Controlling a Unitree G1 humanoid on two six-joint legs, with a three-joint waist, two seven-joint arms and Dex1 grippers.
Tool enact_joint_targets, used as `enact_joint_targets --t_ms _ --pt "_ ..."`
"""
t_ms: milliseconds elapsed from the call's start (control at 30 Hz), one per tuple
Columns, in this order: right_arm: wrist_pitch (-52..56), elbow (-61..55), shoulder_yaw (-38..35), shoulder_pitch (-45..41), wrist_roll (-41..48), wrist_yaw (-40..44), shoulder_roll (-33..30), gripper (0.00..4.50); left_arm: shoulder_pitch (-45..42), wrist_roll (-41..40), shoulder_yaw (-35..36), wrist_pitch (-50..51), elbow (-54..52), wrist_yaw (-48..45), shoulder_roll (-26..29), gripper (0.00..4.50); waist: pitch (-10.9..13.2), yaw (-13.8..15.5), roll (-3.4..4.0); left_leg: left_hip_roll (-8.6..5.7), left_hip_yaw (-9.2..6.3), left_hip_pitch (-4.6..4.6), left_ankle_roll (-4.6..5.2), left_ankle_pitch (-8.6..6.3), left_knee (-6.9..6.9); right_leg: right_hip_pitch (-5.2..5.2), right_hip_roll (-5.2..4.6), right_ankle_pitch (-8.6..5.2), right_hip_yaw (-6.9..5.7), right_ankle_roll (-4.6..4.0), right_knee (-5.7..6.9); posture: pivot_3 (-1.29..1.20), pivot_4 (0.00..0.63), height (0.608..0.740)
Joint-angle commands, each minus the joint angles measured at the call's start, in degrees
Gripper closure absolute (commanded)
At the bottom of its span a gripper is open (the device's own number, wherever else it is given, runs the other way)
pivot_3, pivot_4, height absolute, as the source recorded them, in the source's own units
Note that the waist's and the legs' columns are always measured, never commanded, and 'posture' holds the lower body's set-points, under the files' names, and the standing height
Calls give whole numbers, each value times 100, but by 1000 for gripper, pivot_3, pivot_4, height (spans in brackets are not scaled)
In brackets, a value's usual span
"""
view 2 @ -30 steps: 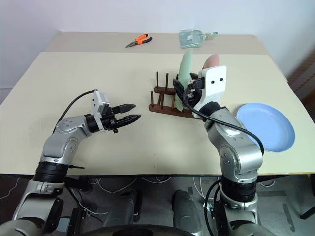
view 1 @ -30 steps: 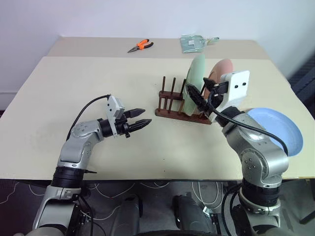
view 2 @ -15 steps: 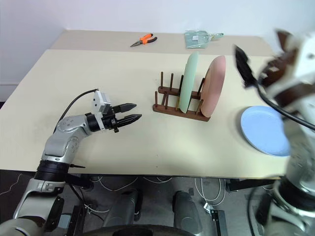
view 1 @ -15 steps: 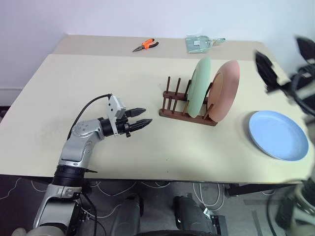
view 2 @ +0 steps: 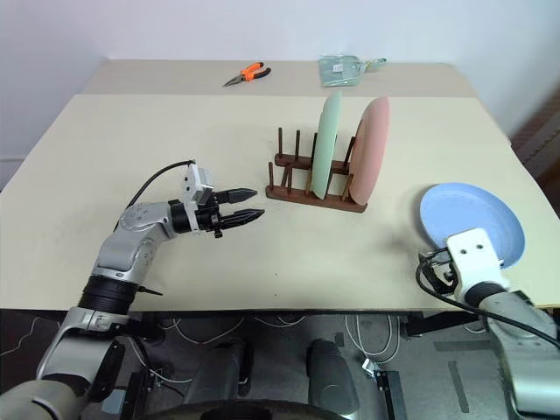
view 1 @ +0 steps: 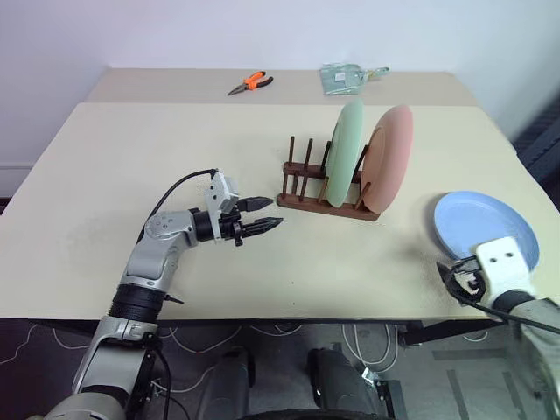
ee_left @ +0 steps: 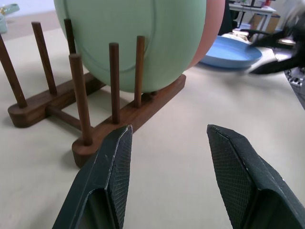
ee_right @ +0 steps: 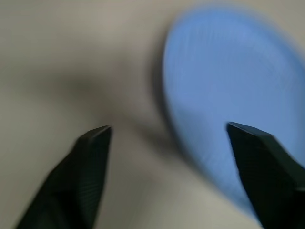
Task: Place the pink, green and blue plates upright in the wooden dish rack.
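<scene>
The wooden dish rack stands right of the table's middle. In it the green plate and the pink plate stand upright side by side at its right end. The blue plate lies flat near the table's right edge. My left gripper hovers level just left of the rack, open and empty; its wrist view looks at the rack's pegs and the green plate. My right gripper is low at the front right table edge, open, empty, pointing at the blue plate.
Orange-handled pliers and a clear plastic packet lie on the far strip of the table. The rack's left pegs hold nothing. The table's front edge runs just behind my right wrist.
My right gripper has left the green plate standing in the rack and swung right and down to the front right edge, beside the blue plate. The left gripper has moved a little right, toward the rack.
</scene>
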Motion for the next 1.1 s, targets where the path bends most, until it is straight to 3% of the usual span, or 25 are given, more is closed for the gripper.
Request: enact_joint_targets --t_ms 33,133,400,533,633,733,833,900,1000,1100 --pt "-195 294 -106 -222 -103 -32 -7 2771 -27 -1 100 -111 -119 14 45 1948 0 0 -1 0 0 -1 0 0 1 0 1 0 0 1 0 0 150 732" --pt "-274 397 -100 -349 -193 -62 -28 4322 40 -3 119 -116 -177 42 83 1948 0 -1 0 0 -1 0 0 0 0 0 2 0 -1 2 2 0 150 732" --pt "-780 -515 -401 -1263 -394 -22 -473 4422 -12 148 337 -460 86 388 167 1948 5 -40 12 0 1 3 0 0 2 -2 3 0 2 4 10 0 150 732" --pt "-309 -1362 -874 -2930 640 -92 -316 4422 -311 387 574 -1015 774 798 175 1948 6 -29 16 0 -3 5 1 1 1 -4 8 1 1 6 18 0 150 732" --pt "403 -1735 -1107 -4640 2497 -503 253 4422 -558 559 710 -1443 1300 1070 195 1948 9 -5 3 1 -15 2 1 1 -3 0 8 10 -12 26 14 0 150 732" --pt "883 -1862 -1114 -5455 3768 -926 669 4422 -699 634 751 -1668 1615 1156 176 1948 9 21 -1 1 -24 -4 1 1 -2 0 5 13 -18 28 17 0 150 732" --pt "709 -1762 -449 -6089 5354 -1873 1943 4422 -804 698 779 -1857 1935 1159 210 1948 7 -16 -3 0 -36 -9 1 1 -6 1 0 13 -30 27 16 0 150 732" --pt "570 -1560 -64 -6136 5833 -2351 2728 4422 -807 695 778 -1888 2000 1139 210 1948 8 -43 -1 0 -36 -10 2 1 -6 -11 1 15 -30 29 35 0 150 732" --pt "363 -1337 210 -6041 6144 -2756 3253 4422 -753 631 771 -1806 1926 1039 186 1948 8 -44 0 1 -40 -10 2 2 -7 -19 4 15 -32 29 53 0 150 732" --pt "315 -808 749 -5536 5833 -2987 3742 4422 -351 401 624 -1324 1322 596 225 1948 1 -31 -6 -1 -39 -9 2 2 -5 -14 4 15 -33 29 51 0 150 732"
